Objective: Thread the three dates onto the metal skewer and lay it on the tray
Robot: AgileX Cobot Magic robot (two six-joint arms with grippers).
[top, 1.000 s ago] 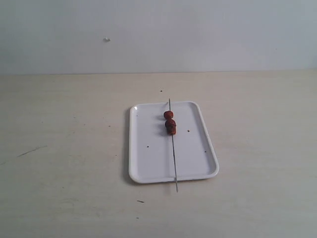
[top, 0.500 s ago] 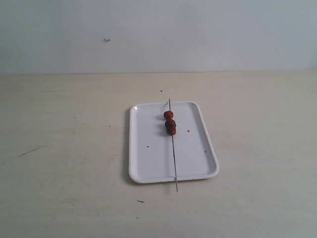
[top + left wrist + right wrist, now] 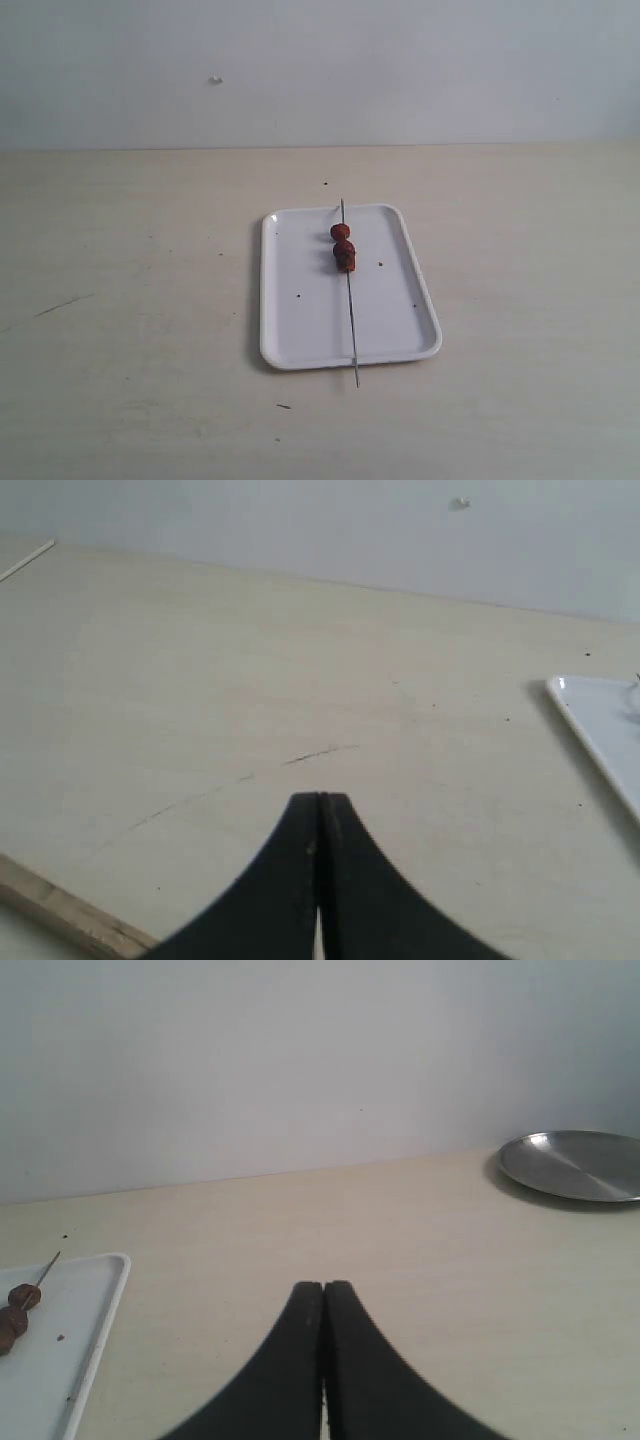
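A white tray [image 3: 300, 330] with rounded corners is set on the pale counter [image 3: 130, 300], about midway between its left and right edges and closer to the near edge than to the far one. A few tiny dark specks are seen on the tray's floor. The metal skewer [image 3: 352, 320] is laid lengthwise across the tray, running from the far edge of the tray toward the near edge. Its far tip reaches just past the tray's far rim, and its near end overhangs the near rim above the counter. The three dates [image 3: 343, 246] are threaded on the half of the skewer toward the far edge, bunched together and touching one another.

The left pincer [image 3: 320, 810] is held above bare counter well apart from the tray, near a thin dark scratch [image 3: 310, 755]. Its black fingers are pressed fully together and nothing is gripped. The right pincer [image 3: 323, 1295] is likewise closed tight on nothing, over bare counter beside the tray. A round steel dish [image 3: 570, 1165] is seen in the right wrist view, lying near the far edge of the counter where the plain wall [image 3: 320, 70] rises.
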